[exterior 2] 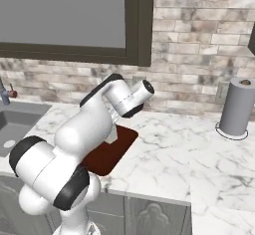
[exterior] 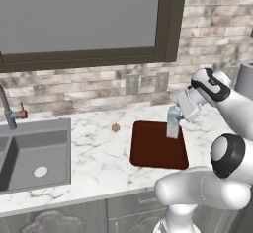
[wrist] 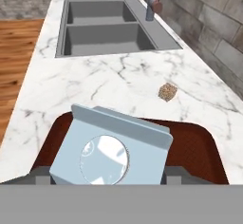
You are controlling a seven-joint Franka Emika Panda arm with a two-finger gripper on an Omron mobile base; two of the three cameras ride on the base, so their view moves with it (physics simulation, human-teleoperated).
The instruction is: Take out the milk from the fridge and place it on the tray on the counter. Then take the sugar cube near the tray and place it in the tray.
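Note:
My gripper (exterior: 176, 112) is shut on the milk (exterior: 172, 128), a small grey carton with a pale blue gabled top (wrist: 111, 147). The carton stands upright over the right part of the dark red-brown tray (exterior: 158, 148) on the white marble counter (exterior: 99, 153). Whether its base touches the tray I cannot tell. In the hand view the tray (wrist: 201, 147) spreads beneath the carton. The tiny tan sugar cube (exterior: 115, 127) lies on the counter just left of the tray's far left corner, apart from it; the hand view shows the sugar cube (wrist: 167, 91) beyond the tray's rim. The fridge is out of view.
A grey double sink (exterior: 34, 153) with a faucet (exterior: 9, 111) lies left of the tray. A grey paper-towel roll (exterior 2: 238, 109) stands at the far right against the brick wall (exterior: 99, 86). Bare marble lies between sink and tray.

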